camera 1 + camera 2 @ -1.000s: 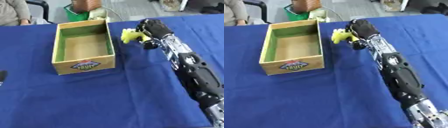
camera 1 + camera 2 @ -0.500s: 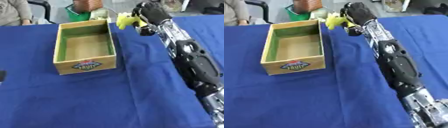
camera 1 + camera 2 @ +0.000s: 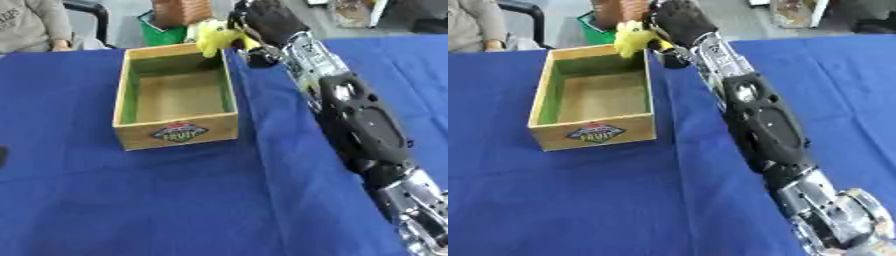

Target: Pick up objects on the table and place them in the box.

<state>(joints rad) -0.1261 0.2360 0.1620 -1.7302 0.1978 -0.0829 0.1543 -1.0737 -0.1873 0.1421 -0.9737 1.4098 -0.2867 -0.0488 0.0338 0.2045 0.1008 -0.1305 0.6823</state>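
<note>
Robot's right arm stretches straight forward from the lower right, its right hand curled closed, gripping.

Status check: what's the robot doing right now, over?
Right robot hand shut on yellow toy, above wooden box's far rim. Box empty. Nothing blocking. Left robot hand out of view.

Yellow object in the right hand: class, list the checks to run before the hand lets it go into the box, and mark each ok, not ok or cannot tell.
1. Right hand curled round the yellow object: ok.
2. Object lifted off the blue table: ok.
3. Object above the box at its far right corner: ok.
4. Object well over the box middle: not ok.
5. Box interior free: ok.
6. Left hand out of the way: cannot tell, not in view.
</note>
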